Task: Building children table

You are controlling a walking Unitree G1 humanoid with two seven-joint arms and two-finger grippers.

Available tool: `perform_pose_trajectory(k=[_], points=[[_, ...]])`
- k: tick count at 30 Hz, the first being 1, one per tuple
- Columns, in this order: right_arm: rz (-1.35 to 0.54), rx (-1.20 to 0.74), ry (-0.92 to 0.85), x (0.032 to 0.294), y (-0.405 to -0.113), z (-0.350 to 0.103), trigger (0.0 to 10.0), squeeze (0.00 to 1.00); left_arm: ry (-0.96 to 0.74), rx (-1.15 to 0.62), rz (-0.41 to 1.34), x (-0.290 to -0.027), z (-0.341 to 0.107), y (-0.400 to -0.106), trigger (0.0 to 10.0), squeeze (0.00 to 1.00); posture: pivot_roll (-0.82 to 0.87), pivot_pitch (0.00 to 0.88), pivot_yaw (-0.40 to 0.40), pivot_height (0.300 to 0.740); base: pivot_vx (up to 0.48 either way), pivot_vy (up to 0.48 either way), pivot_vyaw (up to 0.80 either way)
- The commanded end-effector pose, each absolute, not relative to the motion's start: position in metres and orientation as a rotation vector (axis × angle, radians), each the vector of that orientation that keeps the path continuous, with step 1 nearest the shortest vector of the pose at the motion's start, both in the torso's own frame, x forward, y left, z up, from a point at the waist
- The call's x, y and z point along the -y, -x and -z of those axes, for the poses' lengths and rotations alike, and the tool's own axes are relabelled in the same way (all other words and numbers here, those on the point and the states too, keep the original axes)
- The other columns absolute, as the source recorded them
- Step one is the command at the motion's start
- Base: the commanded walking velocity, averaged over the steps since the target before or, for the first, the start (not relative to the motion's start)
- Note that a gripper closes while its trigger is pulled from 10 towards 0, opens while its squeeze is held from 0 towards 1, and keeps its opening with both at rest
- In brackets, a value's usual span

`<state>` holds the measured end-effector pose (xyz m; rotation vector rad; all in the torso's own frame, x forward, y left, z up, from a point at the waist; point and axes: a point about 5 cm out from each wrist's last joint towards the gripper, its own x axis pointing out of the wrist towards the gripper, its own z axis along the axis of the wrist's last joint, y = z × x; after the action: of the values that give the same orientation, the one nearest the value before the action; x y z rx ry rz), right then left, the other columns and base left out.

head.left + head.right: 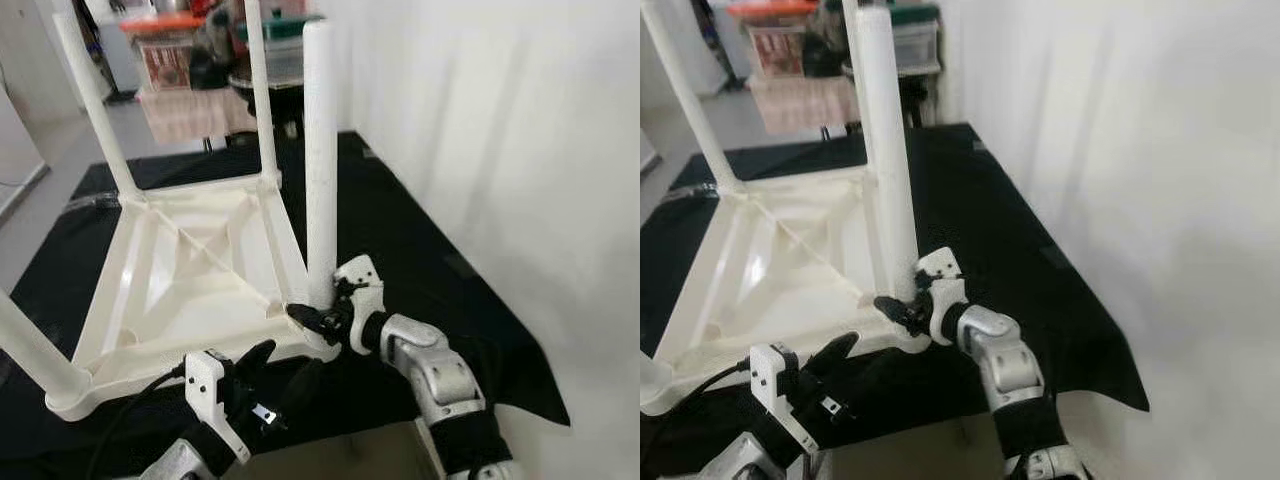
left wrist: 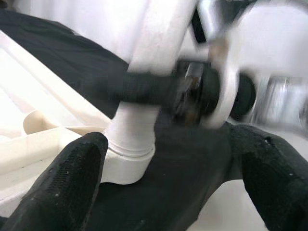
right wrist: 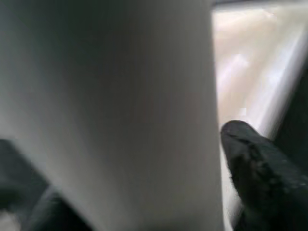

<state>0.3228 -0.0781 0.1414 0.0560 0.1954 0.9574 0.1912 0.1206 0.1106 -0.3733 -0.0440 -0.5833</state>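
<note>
White plastic children's table (image 1: 190,290) lies upside down on a black cloth sheet (image 1: 420,260) spread over a raised table, ribbed underside up. Landmark: the near-right white round plastic leg (image 1: 320,150), standing upright in the table's near-right corner socket.

Right pincer (image 1: 318,318) is at the base of that leg, just above the socket; black fingers pinch the leg from both sides, touching it. Right wrist view blurred: leg close up, one black finger (image 3: 255,168) against its side.

Left pincer (image 1: 275,375) sits nearer the robot than that leg, low, just in front of the table's near edge; fingers spread, holding nothing. Left wrist view looks between its two black fingertips (image 2: 72,178) at the socket collar and the right pincer clamped above it, apart from both.

Far-right leg (image 1: 262,90) stands upright behind the landmark leg; far-left leg (image 1: 98,100) tilts outward at the opposite far corner; near-left leg (image 1: 35,350) tilts outward at the near-left corner.

Right of the landmark leg, a white wall (image 1: 520,150). Beyond it, past the sheet, a cluttered stand with an orange-lidded box (image 1: 165,45) and fabric; details unclear.
</note>
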Motion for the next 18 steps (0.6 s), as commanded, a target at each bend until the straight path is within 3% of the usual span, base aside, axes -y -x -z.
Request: perform_pose_trajectory(k=[1, 3, 4, 5, 11, 12, 13, 14, 18], points=[[-1.087, -0.095, -0.023, 0.076, -0.323, -0.161, 10.0, 1.00, 0.380, 0.032, 0.572, -0.122, -0.107, -0.192, 10.0, 0.00, 0.02, 0.000, 0.011, 0.740, 0.000, 0.000, 0.00], [-1.143, -0.066, 0.017, 0.079, -0.322, -0.168, 10.0, 1.00, 0.380, 0.031, 0.572, -0.121, -0.107, -0.193, 10.0, 0.00, 0.02, 0.000, 0.010, 0.740, 0.000, 0.000, 0.00], [-1.221, -0.062, 0.048, 0.082, -0.321, -0.172, 10.0, 0.78, 0.380, 0.031, 0.572, -0.121, -0.107, -0.193, 10.0, 0.00, 0.01, 0.000, 0.009, 0.740, 0.000, 0.000, 0.00], [-1.298, -0.086, 0.076, 0.087, -0.319, -0.172, 10.0, 0.00, 0.380, 0.033, 0.572, -0.121, -0.106, -0.194, 10.0, 0.00, 0.01, 0.000, 0.008, 0.740, 0.000, 0.000, 0.00], [-1.397, -0.154, 0.121, 0.097, -0.326, -0.165, 10.0, 0.00, 0.381, 0.036, 0.571, -0.120, -0.106, -0.197, 10.0, 0.00, 0.02, 0.000, 0.007, 0.740, 0.000, 0.000, 0.00], [-1.391, -0.168, 0.097, 0.099, -0.331, -0.165, 9.3, 0.00, 0.382, 0.037, 0.571, -0.120, -0.106, -0.197, 10.0, 0.00, 0.01, 0.000, 0.008, 0.740, 0.000, 0.000, 0.00], [-1.391, -0.168, 0.097, 0.099, -0.331, -0.165, 9.3, 0.00, 0.382, 0.037, 0.571, -0.120, -0.106, -0.197, 10.0, 0.00, 0.01, 0.000, 0.008, 0.740, 0.000, 0.000, 0.00], [-1.393, -0.175, 0.076, 0.100, -0.335, -0.166, 0.0, 0.00, 0.382, 0.038, 0.571, -0.120, -0.106, -0.197, 10.0, 0.00, 0.01, 0.000, 0.008, 0.740, 0.000, 0.000, 0.00], [-1.342, -0.175, 0.043, 0.102, -0.343, -0.165, 0.0, 0.00, 0.383, 0.040, 0.570, -0.119, -0.106, -0.197, 10.0, 0.00, 0.02, 0.000, 0.002, 0.740, 0.000, 0.000, 0.00]])
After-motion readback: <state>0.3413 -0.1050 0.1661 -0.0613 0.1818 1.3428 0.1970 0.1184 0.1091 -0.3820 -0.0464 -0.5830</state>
